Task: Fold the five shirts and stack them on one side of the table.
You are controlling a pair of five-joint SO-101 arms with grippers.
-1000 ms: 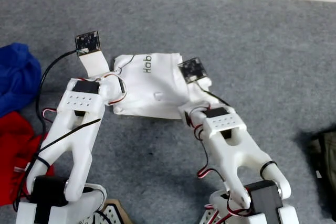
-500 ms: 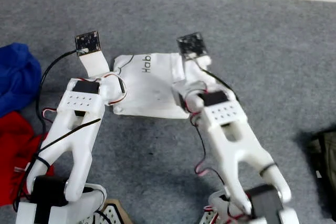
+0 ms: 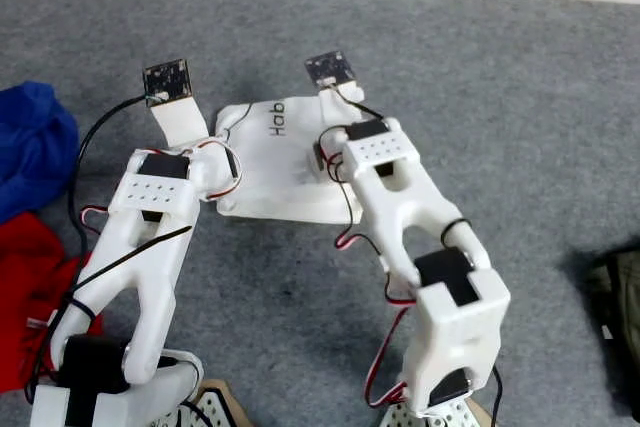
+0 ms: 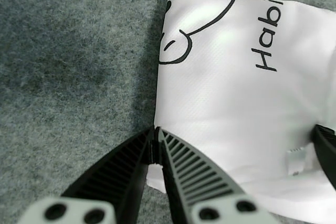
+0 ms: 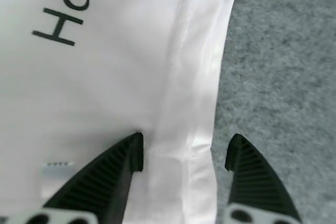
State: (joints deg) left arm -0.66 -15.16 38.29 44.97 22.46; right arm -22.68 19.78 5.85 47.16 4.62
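Note:
A folded white shirt [image 3: 280, 167] with black lettering lies mid-table on the grey surface. My left gripper [image 4: 155, 150] is shut on the white shirt [image 4: 231, 103], pinching its edge near a corner beside the black line drawing. In the high view the left arm [image 3: 160, 197] sits at the shirt's left edge. My right gripper [image 5: 185, 148] is open, its two black fingers straddling the layered hem on the white shirt [image 5: 94, 87] next to bare table. The right arm [image 3: 375, 152] reaches over the shirt's right part and hides that edge.
A blue shirt [image 3: 30, 142] and a red shirt [image 3: 25, 287] lie crumpled at the left edge of the table. A dark olive garment [image 3: 620, 297] sits at the right edge. Grey table surface [image 3: 500, 77] stretches beyond and to the right of the white shirt.
The right arm has swung left and farther out across the white shirt, now covering its right side. The left arm and its grip have stayed put.

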